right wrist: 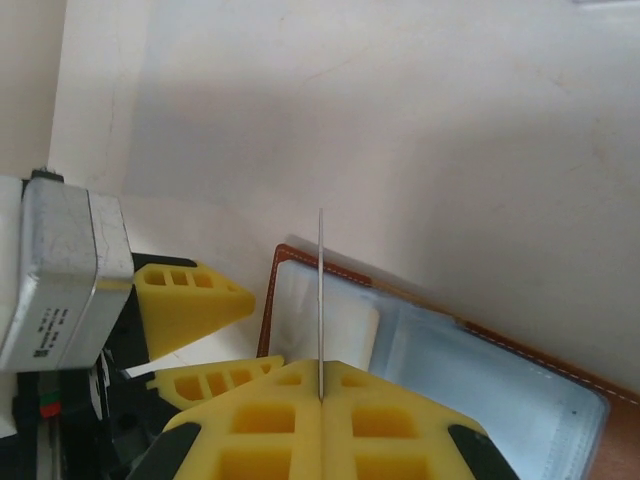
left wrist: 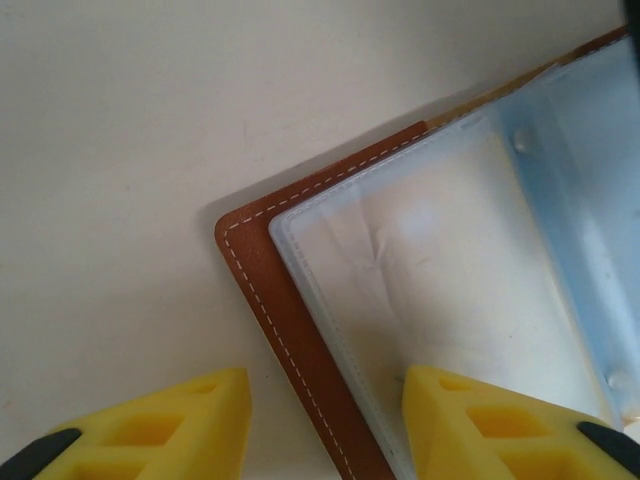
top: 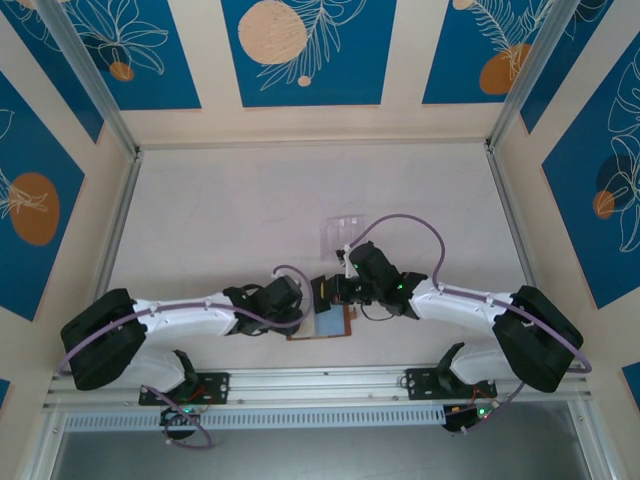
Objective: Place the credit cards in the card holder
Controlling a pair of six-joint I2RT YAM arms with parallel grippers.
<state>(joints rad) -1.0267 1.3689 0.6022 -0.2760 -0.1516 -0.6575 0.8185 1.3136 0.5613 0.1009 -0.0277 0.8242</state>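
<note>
Starting at the near edge: metal rail [top: 320,382], carrying both arm bases.

Left arm [top: 190,318] and right arm [top: 470,303]: white shells, purple cables, both angled inward so the wrists meet near the middle of the pale worktop [top: 220,210].

Card holder [top: 330,323]: brown leather with white stitching, lying open and flat on the worktop between the two wrists, pale grey-blue pockets facing up.

Left jaws: spread. The yellow fingers [left wrist: 150,425] stand astride one corner of the holder, one over bare worktop, the other over a pocket. Whether either touches cannot be told.

Right jaws: pressed together, pinching one credit card [right wrist: 320,290]. The card is seen edge-on as a thin upright line over the end of the holder where the left fingers stand. Its colour and any contact with the pocket cannot be told.

Clear plastic stand [top: 345,232]: just beyond the right wrist, apart from the holder.

Wall panels [top: 305,50]: blue, with pale leaf outlines and orange discs, behind the worktop.
</note>
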